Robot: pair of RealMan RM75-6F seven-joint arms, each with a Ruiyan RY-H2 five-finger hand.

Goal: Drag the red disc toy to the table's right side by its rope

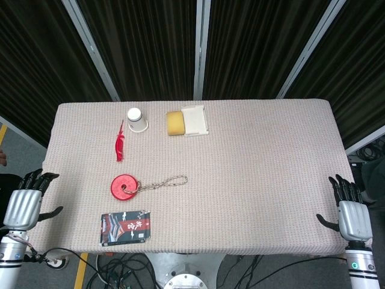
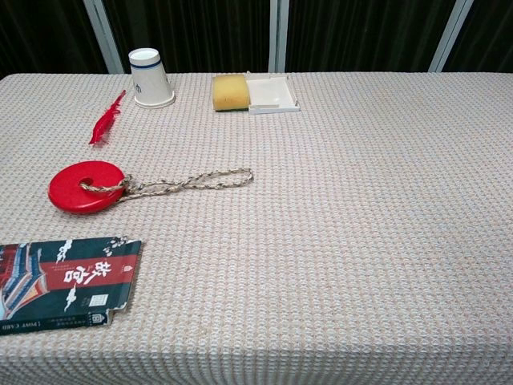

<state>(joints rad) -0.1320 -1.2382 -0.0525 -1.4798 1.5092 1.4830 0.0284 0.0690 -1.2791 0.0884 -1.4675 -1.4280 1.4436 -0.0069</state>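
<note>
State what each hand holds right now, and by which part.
Nothing is held. The left hand and right hand sit open at the table edges; the rope lies free.

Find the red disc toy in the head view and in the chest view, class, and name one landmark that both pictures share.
Head view: the red disc toy lies left of centre, its rope trailing right.
Chest view: the disc lies at the left, at mid-height, rope looping right.
Shared landmark: the dark printed packet lies just nearer the robot than the disc.
</note>
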